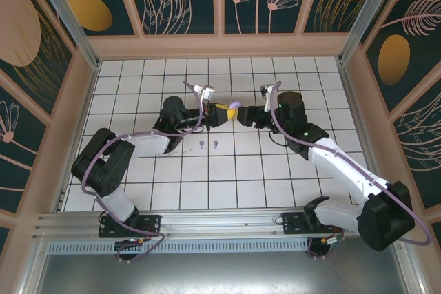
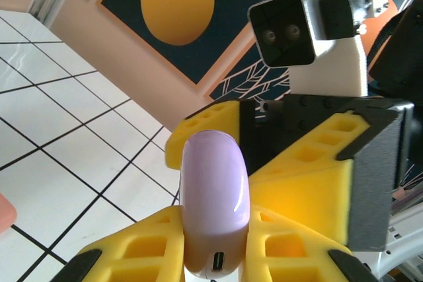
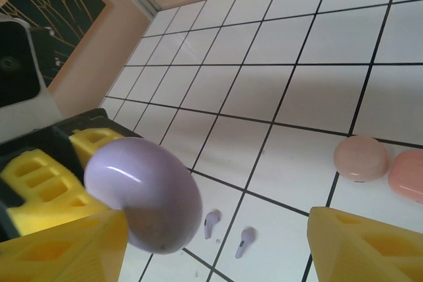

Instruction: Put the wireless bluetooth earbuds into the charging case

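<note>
The left gripper (image 2: 215, 246) pinches the lilac charging case (image 2: 215, 189) in the air, the right gripper (image 3: 215, 249) stands wide around it, and two lilac earbuds (image 3: 211, 224) lie on the tiles below; the case seems light, glossy and slippery, so take its broad sides.

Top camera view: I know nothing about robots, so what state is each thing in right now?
lilac case: lid shut, held up off the tiles.
left end effector: shut on the lilac case.
right end effector: open, holding nothing, close beside the case.
lilac earbuds: both lying loose on the tiles, outside any case.
pale pink case: lid shut, resting on the tiles.
</note>
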### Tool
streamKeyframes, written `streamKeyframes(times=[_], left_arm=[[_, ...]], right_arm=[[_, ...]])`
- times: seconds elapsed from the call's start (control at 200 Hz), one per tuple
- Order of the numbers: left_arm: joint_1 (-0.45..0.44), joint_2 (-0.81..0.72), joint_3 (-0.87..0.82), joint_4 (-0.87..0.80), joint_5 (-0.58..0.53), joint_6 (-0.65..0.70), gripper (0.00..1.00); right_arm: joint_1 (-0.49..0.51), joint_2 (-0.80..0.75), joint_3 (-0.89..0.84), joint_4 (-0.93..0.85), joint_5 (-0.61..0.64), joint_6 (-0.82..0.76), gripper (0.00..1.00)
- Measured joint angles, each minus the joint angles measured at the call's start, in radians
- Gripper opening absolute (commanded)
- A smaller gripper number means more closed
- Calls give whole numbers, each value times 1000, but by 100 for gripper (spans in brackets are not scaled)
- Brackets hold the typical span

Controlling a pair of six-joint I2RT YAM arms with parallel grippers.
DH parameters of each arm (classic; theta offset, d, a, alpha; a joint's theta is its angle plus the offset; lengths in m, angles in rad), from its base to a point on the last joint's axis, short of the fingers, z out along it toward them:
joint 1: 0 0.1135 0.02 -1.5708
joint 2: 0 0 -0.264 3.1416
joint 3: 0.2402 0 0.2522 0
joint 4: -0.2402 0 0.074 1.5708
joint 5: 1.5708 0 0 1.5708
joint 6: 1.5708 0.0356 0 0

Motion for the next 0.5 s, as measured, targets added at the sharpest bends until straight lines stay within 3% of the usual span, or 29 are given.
streamKeyframes(times=[0.33, 0.5], left_arm=[[5, -27, 0, -14, 6, 3, 0], [5, -34, 0, -12, 6, 7, 0]], right_arm=[[-120, 13, -53, 19, 50, 40, 67], [-131, -4, -60, 13, 41, 61, 67]])
